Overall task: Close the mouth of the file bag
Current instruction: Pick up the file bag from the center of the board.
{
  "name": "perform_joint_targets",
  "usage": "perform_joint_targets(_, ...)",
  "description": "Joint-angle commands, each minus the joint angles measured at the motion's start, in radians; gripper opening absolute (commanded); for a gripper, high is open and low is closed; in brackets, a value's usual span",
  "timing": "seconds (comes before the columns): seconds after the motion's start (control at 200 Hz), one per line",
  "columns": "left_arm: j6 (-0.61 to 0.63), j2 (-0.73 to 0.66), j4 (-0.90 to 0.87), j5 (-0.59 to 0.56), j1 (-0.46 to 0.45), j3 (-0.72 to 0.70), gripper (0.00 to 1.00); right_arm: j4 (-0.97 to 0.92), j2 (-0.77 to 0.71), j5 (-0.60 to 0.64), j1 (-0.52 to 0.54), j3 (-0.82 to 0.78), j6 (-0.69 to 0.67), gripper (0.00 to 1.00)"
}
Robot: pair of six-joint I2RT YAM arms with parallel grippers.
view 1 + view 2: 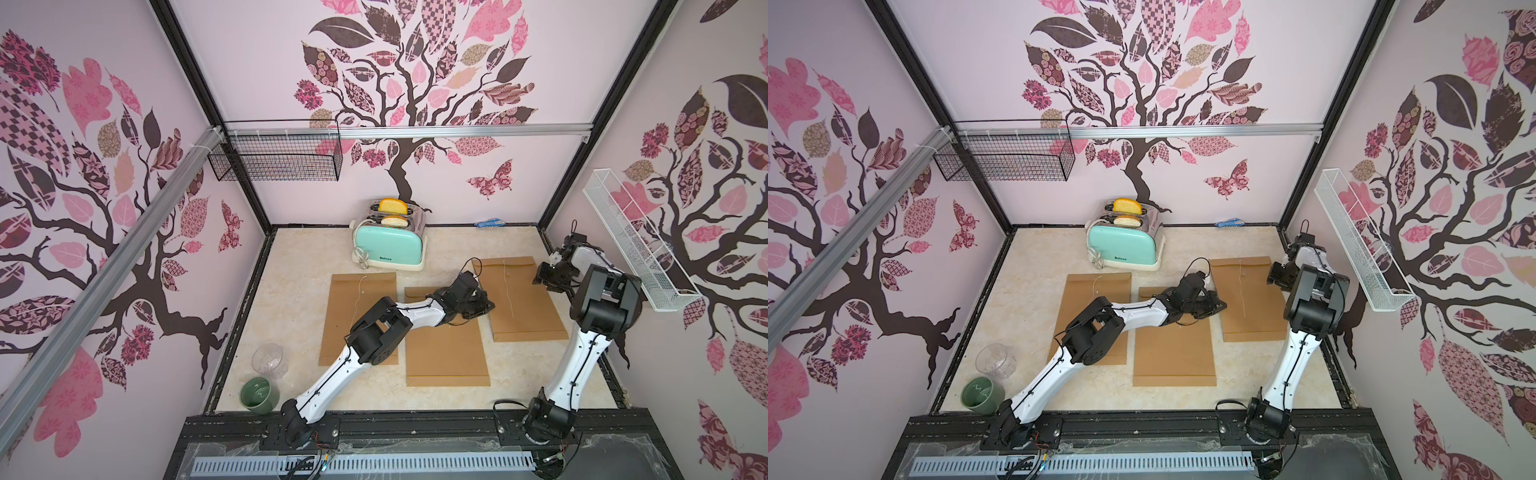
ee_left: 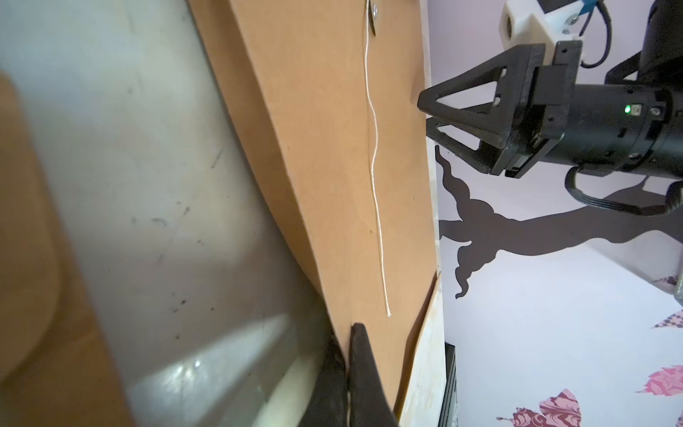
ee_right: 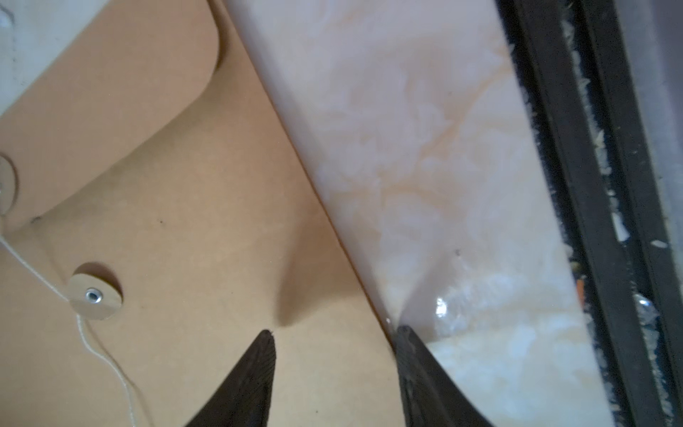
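– 3 file bags (image 1: pixel 446 353) on the marble tabletop (image 1: pixel 291 257). Which is yours?
– The file bag (image 1: pixel 528 303) at 2 o'clock. My left gripper (image 2: pixel 347 338) is pinched tight on its 9 o'clock edge; my right gripper (image 3: pixel 334 332) holds its jaws apart astride its 3 o'clock edge.
– And the room?
– Tree-patterned pink walls (image 1: pixel 540 174); a mint toaster (image 1: pixel 388 245) at 12 o'clock.

Both top views look down from high above the 6 o'clock edge, facing 12 o'clock — they share the whole worktop (image 1: pixel 291 257). The left wrist camera hugs the file bag (image 2: pixel 332 166) at 2 o'clock, looking toward 3 o'clock at the right pincer (image 2: pixel 425 115); the right wrist camera, equally near, looks down on that same bag.
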Motion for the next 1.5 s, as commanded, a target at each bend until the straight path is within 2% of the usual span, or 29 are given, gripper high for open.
perform_joint_targets(0.0,0.12,-0.068,0.022,0.037,-0.009,-0.014,0.0,-0.044,-0.072,-0.085,0.014,-0.011,0.034,0.57)
perform_joint_targets(0.16,0.237,-0.189,-0.044,0.024,-0.004,-0.045,0.0,0.069,-0.188,-0.126,-0.007,-0.098,0.086,0.66)
perform_joint_targets(0.255,0.233,-0.245,-0.058,0.078,0.018,-0.057,0.0,0.139,-0.273,-0.155,-0.023,-0.164,0.118,0.68)
perform_joint_targets(0.425,0.241,-0.376,0.004,0.113,0.056,-0.188,0.0,0.243,-0.414,-0.199,-0.026,-0.221,0.189,0.73)
perform_joint_targets(0.565,0.243,-0.459,0.03,0.218,0.083,-0.269,0.0,0.411,-0.5,-0.325,-0.031,-0.306,0.309,0.77)
perform_joint_targets(0.655,0.296,-0.561,0.039,0.244,0.093,-0.4,0.0,0.45,-0.492,-0.492,-0.032,-0.301,0.364,0.77)
perform_joint_targets(0.715,0.34,-0.646,0.039,0.233,0.106,-0.506,0.0,0.49,-0.504,-0.558,-0.031,-0.307,0.381,0.78)
perform_joint_targets(0.825,0.414,-0.785,0.037,0.221,0.137,-0.658,0.0,0.688,-0.56,-0.681,-0.034,-0.374,0.498,0.8)
perform_joint_targets(0.835,0.424,-0.8,0.035,0.222,0.139,-0.669,0.0,0.702,-0.564,-0.687,-0.032,-0.379,0.512,0.81)
perform_joint_targets(0.855,0.438,-0.822,0.031,0.216,0.142,-0.69,0.0,0.728,-0.573,-0.701,-0.032,-0.386,0.536,0.92)
perform_joint_targets(0.875,0.453,-0.85,0.033,0.221,0.148,-0.712,0.0,0.746,-0.581,-0.707,-0.032,-0.392,0.556,0.94)
perform_joint_targets(1.055,0.568,-1.062,-0.015,0.217,0.158,-0.857,0.0,0.802,-0.603,-0.76,0.004,-0.426,0.642,0.97)
perform_joint_targets(1.195,0.597,-1.234,0.021,0.211,0.165,-0.998,0.0,0.761,-0.62,-0.795,0.115,-0.439,0.561,0.96)
perform_joint_targets(1.255,0.612,-1.295,0.014,0.202,0.171,-1.036,0.0,0.902,-0.638,-0.836,0.141,-0.493,0.658,0.96)
perform_joint_targets(1.365,0.662,-1.389,-0.014,0.219,0.173,-1.094,0.0,1.349,-0.678,-0.916,0.149,-0.605,0.916,0.96)
perform_joint_targets(1.435,0.658,-1.448,-0.011,0.203,0.177,-1.136,0.0,1.421,-0.691,-0.969,0.151,-0.598,0.967,0.95)
perform_joint_targets(1.495,0.65,-1.489,-0.007,0.191,0.182,-1.161,0.0,1.401,-0.703,-1.002,0.17,-0.588,0.944,0.94)
